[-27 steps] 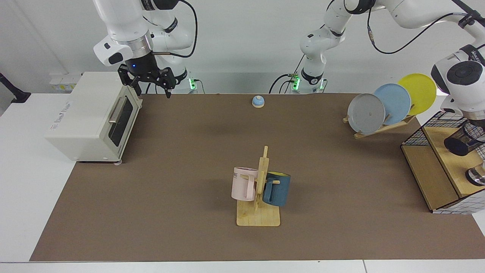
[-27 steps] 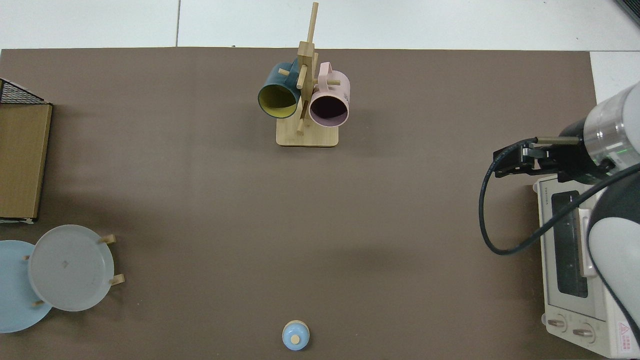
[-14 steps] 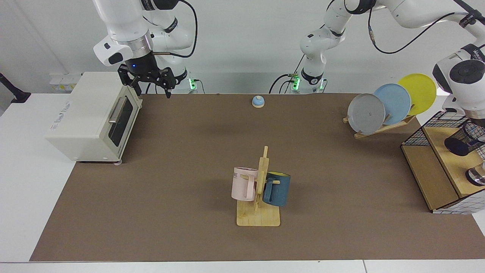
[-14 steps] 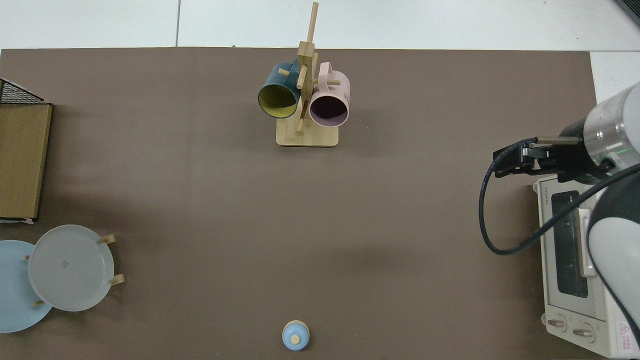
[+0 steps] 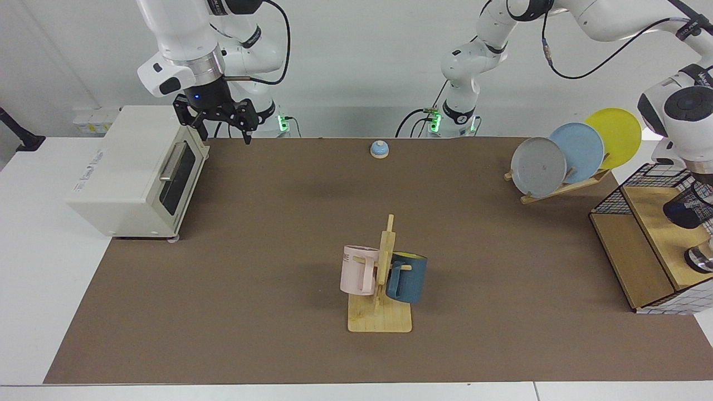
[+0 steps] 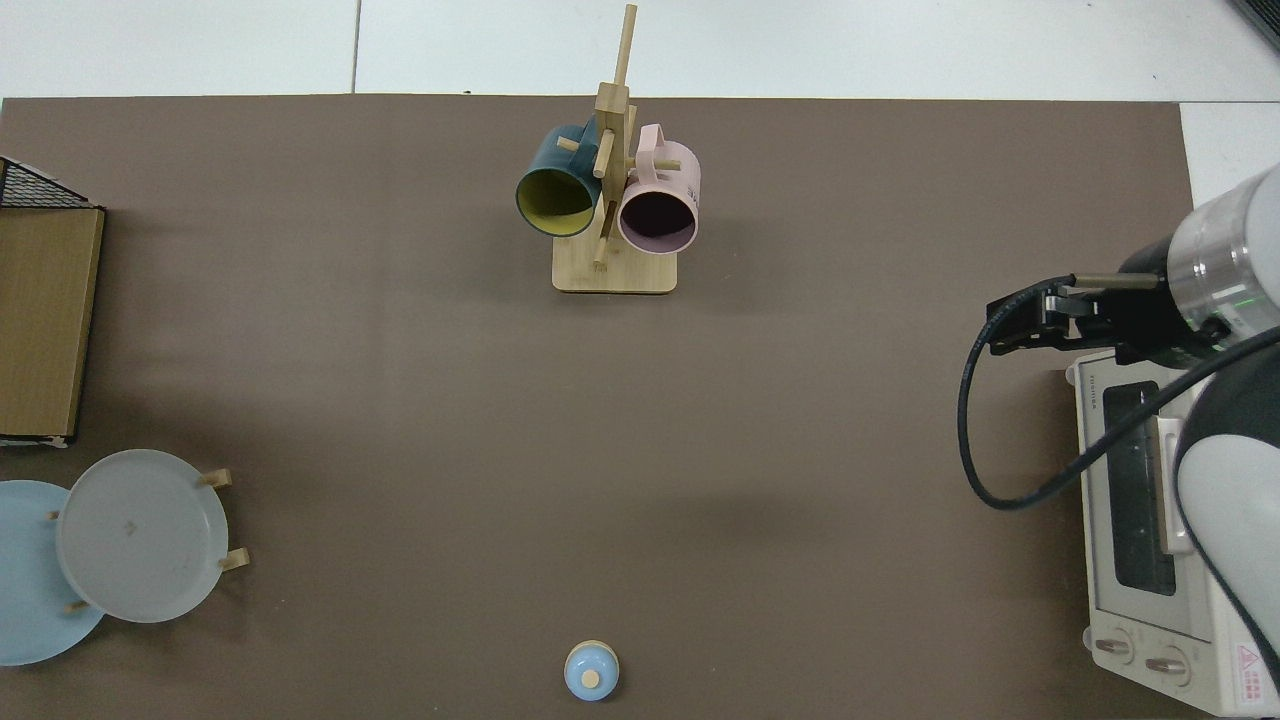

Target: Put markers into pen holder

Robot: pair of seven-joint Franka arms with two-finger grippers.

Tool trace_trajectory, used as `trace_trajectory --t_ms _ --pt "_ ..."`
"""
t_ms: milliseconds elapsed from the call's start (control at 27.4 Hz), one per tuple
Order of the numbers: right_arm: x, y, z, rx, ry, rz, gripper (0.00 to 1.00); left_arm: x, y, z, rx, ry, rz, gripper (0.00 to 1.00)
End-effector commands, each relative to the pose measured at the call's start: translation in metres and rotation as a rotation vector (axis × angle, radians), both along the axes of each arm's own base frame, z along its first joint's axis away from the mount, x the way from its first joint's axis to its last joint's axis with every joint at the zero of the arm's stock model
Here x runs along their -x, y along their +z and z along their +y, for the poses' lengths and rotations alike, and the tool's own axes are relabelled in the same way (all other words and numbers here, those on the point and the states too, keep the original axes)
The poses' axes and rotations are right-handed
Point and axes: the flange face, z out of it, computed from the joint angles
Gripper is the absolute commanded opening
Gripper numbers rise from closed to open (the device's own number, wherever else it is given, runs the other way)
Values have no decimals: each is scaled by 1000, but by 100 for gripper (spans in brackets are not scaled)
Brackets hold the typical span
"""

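The pen holder (image 5: 689, 207) is at the wooden shelf (image 5: 663, 234) at three o'clock, by the left claw, whose grip I cannot tell. No marker shows. Best draw the left claw away from it. The right claw (image 5: 221, 127) waits released by the toaster oven (image 5: 133, 172).

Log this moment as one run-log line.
left arm: at pen holder on wooden shelf, gripper hidden | right gripper: open, waiting over toaster oven | marker: not visible

Only the mug rack (image 5: 380, 289) interrupts the mat's (image 5: 250, 267) open middle.
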Motion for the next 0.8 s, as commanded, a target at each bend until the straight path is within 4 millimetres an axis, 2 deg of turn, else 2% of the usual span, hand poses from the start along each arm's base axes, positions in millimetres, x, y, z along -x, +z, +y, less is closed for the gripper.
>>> trace_trajectory --t_ms 0,256,402,439,512,621,768 --pt "1 3 -3 -22 15 -6 100 1 11 1 0 -6 -29 48" --pt "1 3 -3 -22 15 -6 100 -4 37 -6 -25 -41 -26 51" --pt "1 3 -3 -22 15 -6 100 -1 58 -19 3 -21 -49 70" --pt "1 3 -3 -21 15 -8 100 1 62 -23 15 -12 -55 78" --pt "1 3 -3 -22 15 -6 100 5 73 -30 41 4 -70 82" --pt "1 3 -3 -22 15 -6 100 10 92 -42 95 28 -106 97" --pt "1 3 -3 -22 15 -6 100 15 117 -67 181 66 -131 100"
